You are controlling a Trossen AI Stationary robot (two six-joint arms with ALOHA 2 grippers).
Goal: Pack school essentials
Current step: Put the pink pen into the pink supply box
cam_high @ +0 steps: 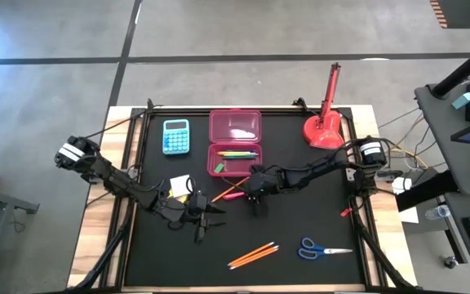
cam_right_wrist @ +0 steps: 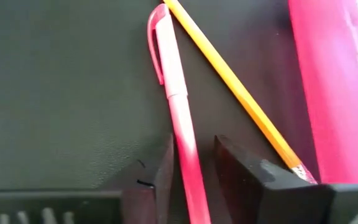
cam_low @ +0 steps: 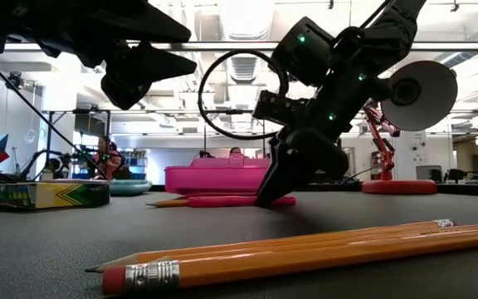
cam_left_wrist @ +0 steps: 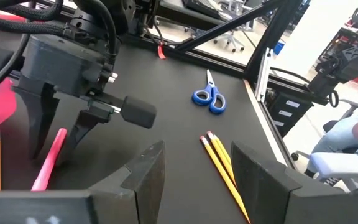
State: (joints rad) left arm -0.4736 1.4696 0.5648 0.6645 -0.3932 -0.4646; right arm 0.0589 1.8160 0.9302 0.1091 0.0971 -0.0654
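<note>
Just in front of the open pink case (cam_high: pixel 234 141), near the middle of the table (cam_high: pixel 300 220), the right gripper (cam_high: pixel 255 196) is down at the mat with its fingers set either side of a pink pen (cam_right_wrist: pixel 178 112); they are close on its barrel, though whether they have actually closed on it I cannot tell; an orange pencil (cam_right_wrist: pixel 235 87) lies just beside the pen, slanting toward the case edge. The left gripper (cam_high: pixel 200 219) hovers a little toward the front, fingers parted and holding nothing.

By my reading the packing is only begun; a few pens and pencils, green and yellow among them, already lie in the lower half of the case, while the lid half looks bare. Still out on the mat are the pink pen, the orange pencil beside it, three orange pencils (cam_high: pixel 253 255) near the front edge, the blue-handled scissors (cam_high: pixel 315 247) beside them, and a small white-and-yellow pack (cam_high: pixel 179 184) close to the left arm; the light-blue calculator (cam_high: pixel 175 135) sits to the left of the case.
</note>
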